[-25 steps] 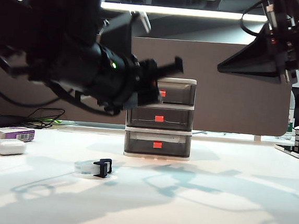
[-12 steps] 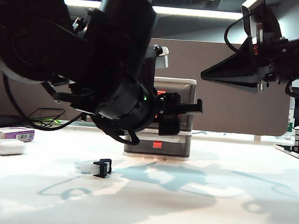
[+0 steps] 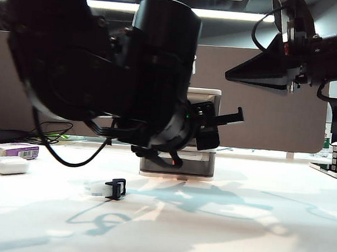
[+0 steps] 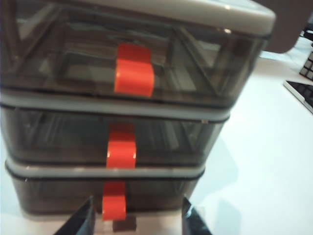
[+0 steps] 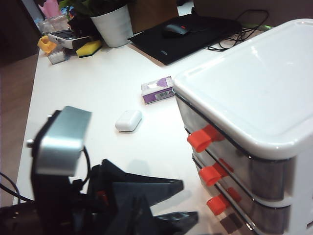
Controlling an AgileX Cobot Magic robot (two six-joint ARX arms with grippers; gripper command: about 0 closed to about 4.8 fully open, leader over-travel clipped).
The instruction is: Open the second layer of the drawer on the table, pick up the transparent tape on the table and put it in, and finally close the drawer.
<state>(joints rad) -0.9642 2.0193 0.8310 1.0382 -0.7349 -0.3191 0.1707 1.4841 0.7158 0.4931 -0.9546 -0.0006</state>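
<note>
In the exterior view, the left arm's dark bulk fills the left and middle, hiding most of the drawer on the white counter. The left end effector juts out at the cabinet's front, its two thin fingers set apart with nothing between them. The transparent tape lies on the counter in front of the cabinet and to its left, well clear of both arms. It looks light and stiff, with a smooth clear rim that may slip, so gripping across the roll by its black cutter seems safest. The right arm hangs high at the upper right; its end effector cannot be read here.

In the left wrist view, the second layer of the drawer sits shut, its red handle centred above the two fingertips at the frame's edge. The small tab is the only hold, and the light cabinet may slide when pulled.

In the right wrist view, the right end effector hovers beside the cabinet, its dark fingers parted and empty. A white oval case and a purple-and-white box lie beyond; the tape is out of sight.
</note>
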